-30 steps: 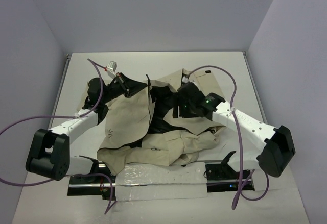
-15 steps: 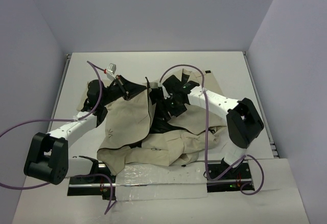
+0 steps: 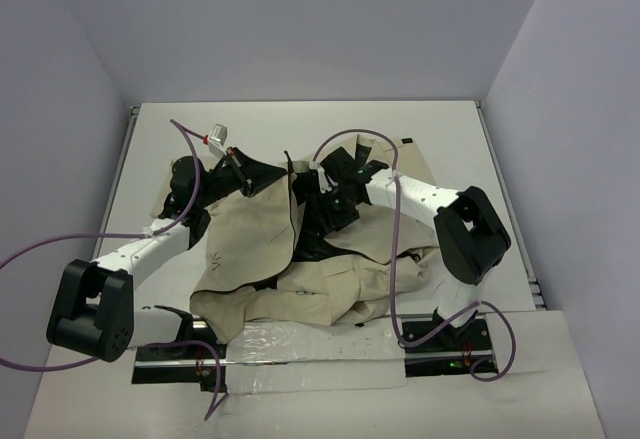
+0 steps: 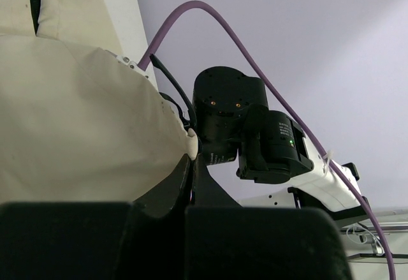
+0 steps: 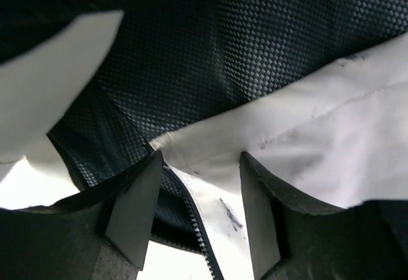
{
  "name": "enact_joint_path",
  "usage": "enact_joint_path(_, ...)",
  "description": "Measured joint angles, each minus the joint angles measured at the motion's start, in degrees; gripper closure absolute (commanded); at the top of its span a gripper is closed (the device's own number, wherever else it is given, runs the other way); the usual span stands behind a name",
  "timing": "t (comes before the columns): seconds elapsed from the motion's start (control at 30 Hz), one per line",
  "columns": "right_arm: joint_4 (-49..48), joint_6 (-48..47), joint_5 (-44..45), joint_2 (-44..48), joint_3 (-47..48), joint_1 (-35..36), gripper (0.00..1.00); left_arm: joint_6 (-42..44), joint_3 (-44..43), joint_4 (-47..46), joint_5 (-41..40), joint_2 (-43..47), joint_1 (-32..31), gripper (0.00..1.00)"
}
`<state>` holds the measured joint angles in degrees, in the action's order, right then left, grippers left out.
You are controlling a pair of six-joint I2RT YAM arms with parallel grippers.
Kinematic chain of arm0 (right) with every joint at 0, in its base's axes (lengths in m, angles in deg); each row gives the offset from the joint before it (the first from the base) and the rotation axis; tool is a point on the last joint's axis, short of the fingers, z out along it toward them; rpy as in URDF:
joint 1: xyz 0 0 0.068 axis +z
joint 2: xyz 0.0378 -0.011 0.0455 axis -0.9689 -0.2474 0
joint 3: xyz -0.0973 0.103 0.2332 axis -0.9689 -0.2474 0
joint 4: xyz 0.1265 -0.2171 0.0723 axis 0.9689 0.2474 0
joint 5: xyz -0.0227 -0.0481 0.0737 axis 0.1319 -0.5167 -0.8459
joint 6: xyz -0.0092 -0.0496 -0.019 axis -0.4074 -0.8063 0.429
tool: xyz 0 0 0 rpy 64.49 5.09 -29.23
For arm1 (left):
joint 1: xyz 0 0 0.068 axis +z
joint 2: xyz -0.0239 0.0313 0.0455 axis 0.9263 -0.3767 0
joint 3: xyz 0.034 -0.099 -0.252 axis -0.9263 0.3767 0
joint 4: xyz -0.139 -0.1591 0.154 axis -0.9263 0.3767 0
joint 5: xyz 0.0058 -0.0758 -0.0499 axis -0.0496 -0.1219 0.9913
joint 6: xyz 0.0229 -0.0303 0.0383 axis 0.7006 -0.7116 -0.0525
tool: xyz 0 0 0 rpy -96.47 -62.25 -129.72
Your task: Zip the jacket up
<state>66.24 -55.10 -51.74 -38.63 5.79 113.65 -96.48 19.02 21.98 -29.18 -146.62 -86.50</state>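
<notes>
The beige jacket (image 3: 250,244) lies crumpled at the table's middle, with its black lining (image 3: 318,241) exposed and a small star mark (image 3: 217,255) on the left panel. My left gripper (image 3: 243,177) is shut on the jacket's upper left edge; in the left wrist view the jaws (image 4: 191,159) pinch the beige fabric (image 4: 70,114). My right gripper (image 3: 326,207) is down over the lining at the front opening. In the right wrist view it (image 5: 199,194) is open, with the dark zipper line (image 5: 203,236) and a beige edge (image 5: 280,140) between its fingers, not gripped.
Purple cables (image 3: 40,249) loop off both arms. A silvery strip (image 3: 300,344) runs along the near edge between the arm bases. The right arm's elbow (image 3: 470,234) is folded over the jacket's right side. White walls close in the back and sides.
The right arm has folded in and its gripper has moved left, from the jacket's right side to the black lining at the opening. The left gripper has kept its hold.
</notes>
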Motion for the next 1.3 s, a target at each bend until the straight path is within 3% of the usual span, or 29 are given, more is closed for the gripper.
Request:
enact_joint_path(0.23, -3.21, 1.05, -1.54, -0.23, -0.92, 0.0, 0.55, 0.02, 0.0, 0.04, 0.0, 0.0, 0.0, 1.0)
enact_joint_path(0.43, -3.93, 1.59, -0.71, -0.25, -1.07, 0.0, 0.32, 0.04, 0.0, 0.38, 0.01, 0.0, 0.0, 1.0)
enact_joint_path(0.77, -5.68, -5.43, -0.16, 1.12, -4.77, 0.0, 0.32, 0.04, 0.0, 0.65, 0.02, 0.0, 0.0, 1.0)
enact_joint_path(1.03, -12.76, -14.11, -2.55, 12.13, -14.59, 0.0, 0.34, 0.68, 0.0, 2.18, -0.04, 0.02, 0.0, 1.0)
enact_joint_path(1.3, -21.17, -22.84, -6.83, 20.15, -22.75, 0.0, 0.28, 0.87, 0.0, 2.38, -0.71, 0.11, 0.0, 1.0)
